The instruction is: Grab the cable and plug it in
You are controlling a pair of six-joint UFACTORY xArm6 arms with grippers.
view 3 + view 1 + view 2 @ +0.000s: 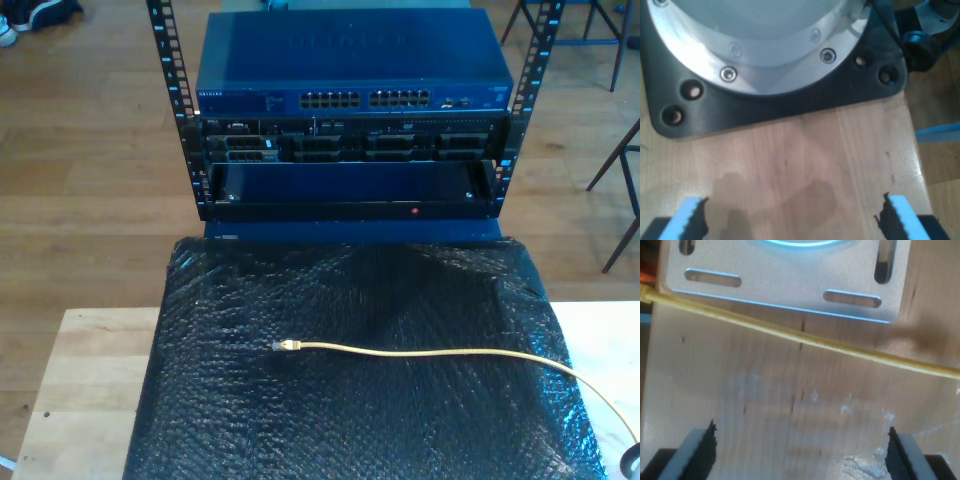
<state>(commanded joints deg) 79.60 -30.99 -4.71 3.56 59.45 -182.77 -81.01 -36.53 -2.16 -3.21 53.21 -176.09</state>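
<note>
The yellow cable (430, 352) lies on a black bubble-wrap mat (350, 420) in the exterior view. Its clear plug (286, 345) points to that view's left, and its tail runs off toward the lower right corner. A stretch of the cable (805, 337) also crosses bare wood in the second wrist view, well ahead of my second gripper (800, 455), which is open with nothing between its fingers. My first gripper (794, 220) is open too, hovering over bare wood with no cable near it.
A blue network switch (350, 75) with rows of ports (365, 99) sits in a rack (350, 170) behind the mat. A black base plate (765, 107) under a silver arm base lies ahead of my first gripper. A slotted silver plate (790, 275) lies beyond the cable.
</note>
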